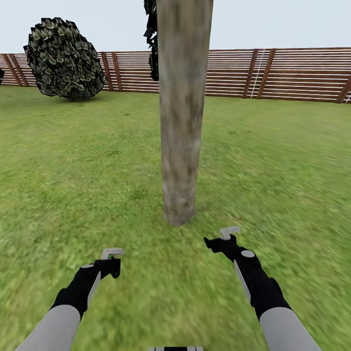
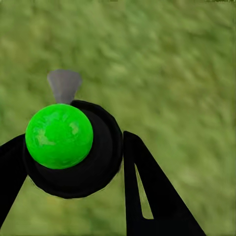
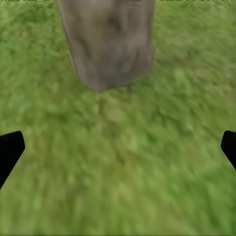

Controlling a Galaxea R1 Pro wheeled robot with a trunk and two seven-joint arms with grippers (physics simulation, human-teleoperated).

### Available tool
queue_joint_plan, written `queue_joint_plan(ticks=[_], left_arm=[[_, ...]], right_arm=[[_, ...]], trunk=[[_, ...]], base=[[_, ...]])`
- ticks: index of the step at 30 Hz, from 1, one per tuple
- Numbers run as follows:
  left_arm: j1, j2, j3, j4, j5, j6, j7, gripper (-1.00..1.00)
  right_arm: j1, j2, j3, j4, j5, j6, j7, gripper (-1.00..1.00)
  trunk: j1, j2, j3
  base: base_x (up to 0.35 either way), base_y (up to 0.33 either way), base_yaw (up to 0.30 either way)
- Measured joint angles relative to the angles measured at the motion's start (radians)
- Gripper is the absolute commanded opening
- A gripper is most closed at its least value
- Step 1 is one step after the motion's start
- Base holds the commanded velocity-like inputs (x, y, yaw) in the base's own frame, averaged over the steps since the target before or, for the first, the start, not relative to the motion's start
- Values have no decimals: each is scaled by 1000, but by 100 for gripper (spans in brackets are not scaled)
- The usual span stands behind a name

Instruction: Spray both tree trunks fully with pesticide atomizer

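Left wrist view, atomizer (image 2: 69,147), no readable label

Open lawn (image 1: 73,185) lies left and right; only the thick tree trunk (image 1: 181,112) blocks the way, straight ahead between both arms.

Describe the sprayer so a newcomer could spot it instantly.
Start at the thick mottled grey-brown tree trunk on the green lawn. Nearer the robot, the left claw grips the tiny dark atomizer. Its small grey nozzle and bright green dot distinguish it from the black fingers.
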Motion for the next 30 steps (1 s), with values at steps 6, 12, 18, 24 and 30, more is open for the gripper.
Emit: queue_joint_plan(ticks=[6, 12, 18, 24, 30], left_arm=[[0, -22, 1, 0, 3, -1, 3, -100], [0, -30, 7, 0, 3, -7, 3, -100], [0, -22, 11, 0, 1, -7, 3, -100], [2, -18, 76, 0, 0, -50, 8, -100], [6, -25, 73, 2, 2, -85, 6, -100]], right_arm=[[0, -1, -4, -8, 1, 0, -1, 100], [0, -1, -5, -9, 3, 0, -2, 100], [0, -1, -12, -8, 3, 0, -2, 100], [0, -1, -55, -11, 1, 0, 0, 100], [0, -1, -55, -8, 0, 0, 1, 100]], trunk=[[0, 0, 0], [0, 0, 0], [0, 0, 0], [0, 0, 0], [0, 0, 0]], base=[[319, 0, -230], [336, 0, -297], [319, 0, -289], [28, 0, -20], [0, -94, 0]])
